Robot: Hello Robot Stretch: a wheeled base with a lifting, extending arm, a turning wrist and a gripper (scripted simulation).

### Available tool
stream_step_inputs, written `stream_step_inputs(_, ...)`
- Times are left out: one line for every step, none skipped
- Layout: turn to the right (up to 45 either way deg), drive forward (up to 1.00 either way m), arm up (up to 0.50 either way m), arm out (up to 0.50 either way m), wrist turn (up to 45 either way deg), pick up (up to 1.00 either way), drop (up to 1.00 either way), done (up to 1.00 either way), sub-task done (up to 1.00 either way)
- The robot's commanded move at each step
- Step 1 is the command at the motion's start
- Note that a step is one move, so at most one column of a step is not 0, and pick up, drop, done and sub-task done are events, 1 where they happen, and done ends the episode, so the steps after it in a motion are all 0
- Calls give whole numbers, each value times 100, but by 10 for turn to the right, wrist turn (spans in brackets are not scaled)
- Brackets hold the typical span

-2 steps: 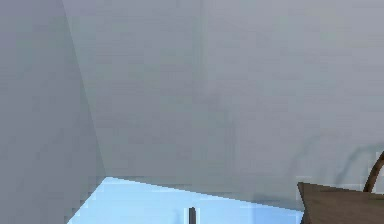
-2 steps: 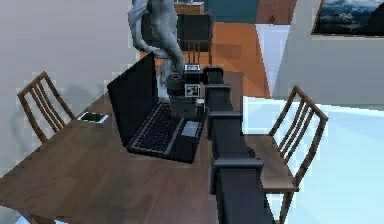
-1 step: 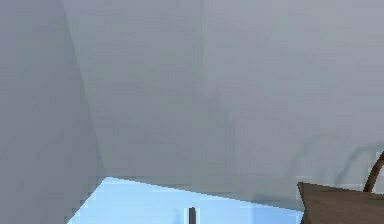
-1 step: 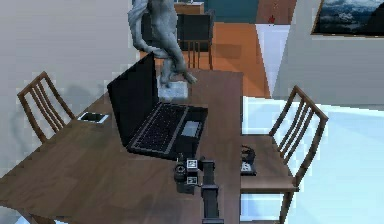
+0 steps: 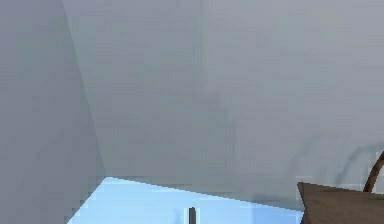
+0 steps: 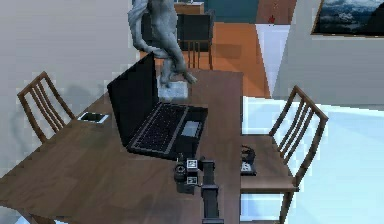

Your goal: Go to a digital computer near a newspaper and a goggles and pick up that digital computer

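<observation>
Standing on the brown table (image 6: 80,175), the digital computer (image 6: 150,108) was an open black laptop, with its screen upright and its keyboard half flat on the wood. In the arm side view it lay at about 11 o'clock from the gripper (image 6: 178,170), near to it. Whether the gripper held anything could not be told, because the laptop and the tabletop were just behind its far end. A grey statue (image 6: 160,40) rose at 12 o'clock from the laptop, and a small flat white thing (image 6: 93,118) lay at its 9 o'clock. I judged the laptop stiff but hinged, rather heavy for two thin fingers, smooth and so a little slippery, with a fragile screen. The better place to take it seemed the near edge of the keyboard half, at the corner toward 5 o'clock, and not the lid. No brand, label or writing could be read on it.
</observation>
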Motion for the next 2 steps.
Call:
stream_step_inputs(0,0,10,0,0,0,0,0,0)
stream_step_inputs(0,0,0,0,0,0,0,100,0)
